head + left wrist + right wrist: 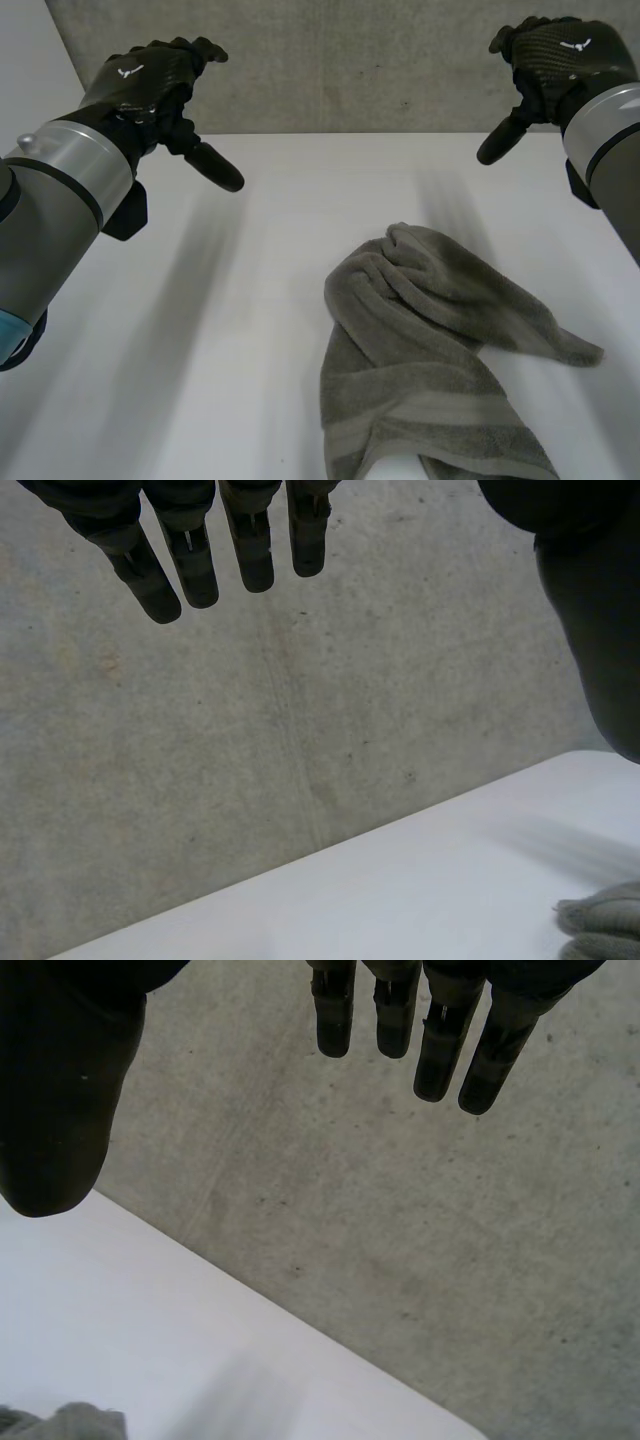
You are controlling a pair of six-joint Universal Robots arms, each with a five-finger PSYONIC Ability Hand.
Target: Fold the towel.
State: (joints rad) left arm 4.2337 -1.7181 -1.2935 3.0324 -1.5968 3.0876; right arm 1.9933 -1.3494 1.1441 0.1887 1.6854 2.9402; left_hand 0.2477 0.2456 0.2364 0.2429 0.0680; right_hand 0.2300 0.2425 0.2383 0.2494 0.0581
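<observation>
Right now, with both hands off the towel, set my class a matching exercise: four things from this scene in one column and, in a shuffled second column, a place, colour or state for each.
Column one:
1 towel
2 left hand
3 right hand
4 table

Column two:
A open, raised at the head view's left
B white
C grey, crumpled, lying flat
D open, raised at the head view's right

Pairs: 1-C; 2-A; 3-D; 4-B
</observation>
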